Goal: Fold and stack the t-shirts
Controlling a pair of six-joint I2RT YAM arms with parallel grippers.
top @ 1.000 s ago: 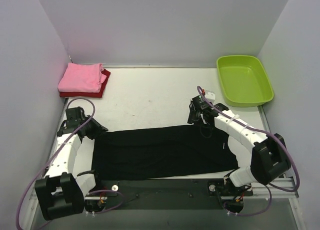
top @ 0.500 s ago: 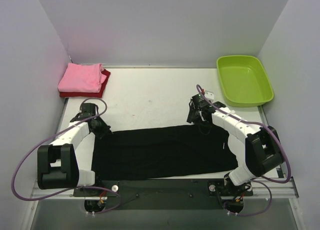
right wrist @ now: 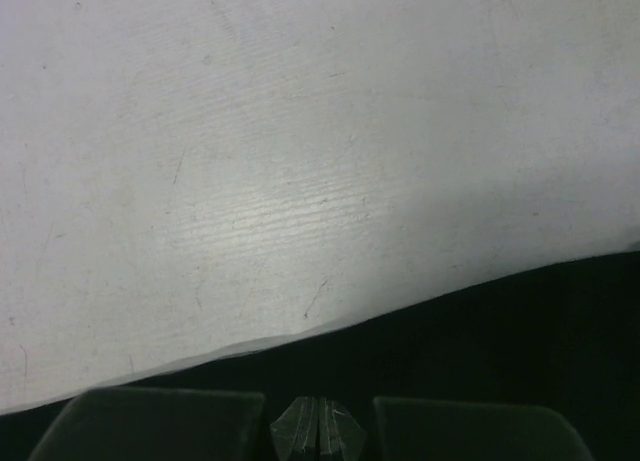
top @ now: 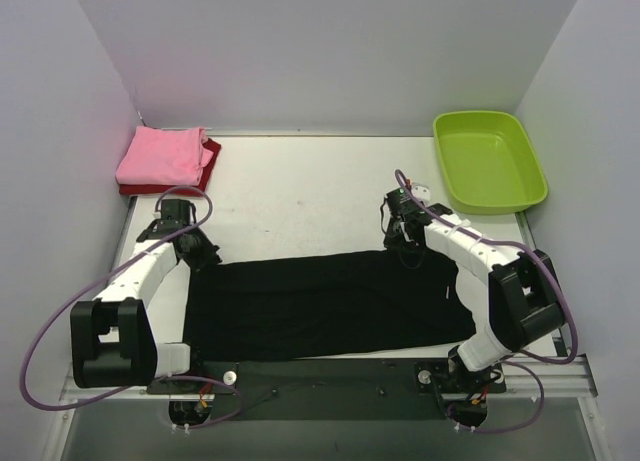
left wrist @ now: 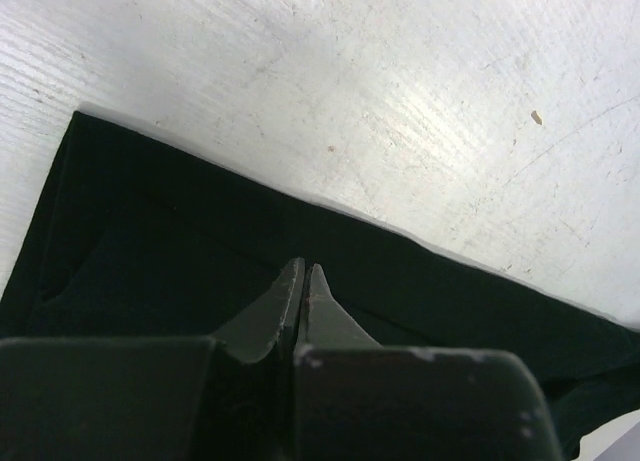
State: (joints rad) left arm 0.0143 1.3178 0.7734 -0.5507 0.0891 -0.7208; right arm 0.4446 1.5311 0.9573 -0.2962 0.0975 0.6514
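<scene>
**Inspector:** Where are the shirts?

**Assistant:** The black shirt (top: 320,303) lies flat as a wide band at 6 o'clock on the table (top: 300,186), just beyond the arm bases. The pink shirt (top: 160,154) is folded and rests on the red shirt (top: 165,189) at 10 o'clock, beside the left wall.

**Inspector:** Left gripper?

**Assistant:** The left gripper (top: 206,255) is at the black shirt's 10 o'clock corner. In the wrist view its fingers (left wrist: 285,301) are pressed together, with the tips over the cloth just inside the far hem. I cannot tell whether any fabric is pinched between them.

**Inspector:** Right gripper?

**Assistant:** The right gripper (top: 406,247) is at the shirt's far hem, around 1 o'clock. Its fingers (right wrist: 305,423) are clenched tip to tip over the black cloth, near the edge. No grasp can be confirmed here either.

**Inspector:** Anything else on the table?

**Assistant:** A green tub (top: 490,166) sits at 2 o'clock, well apart from all three shirts.
</scene>
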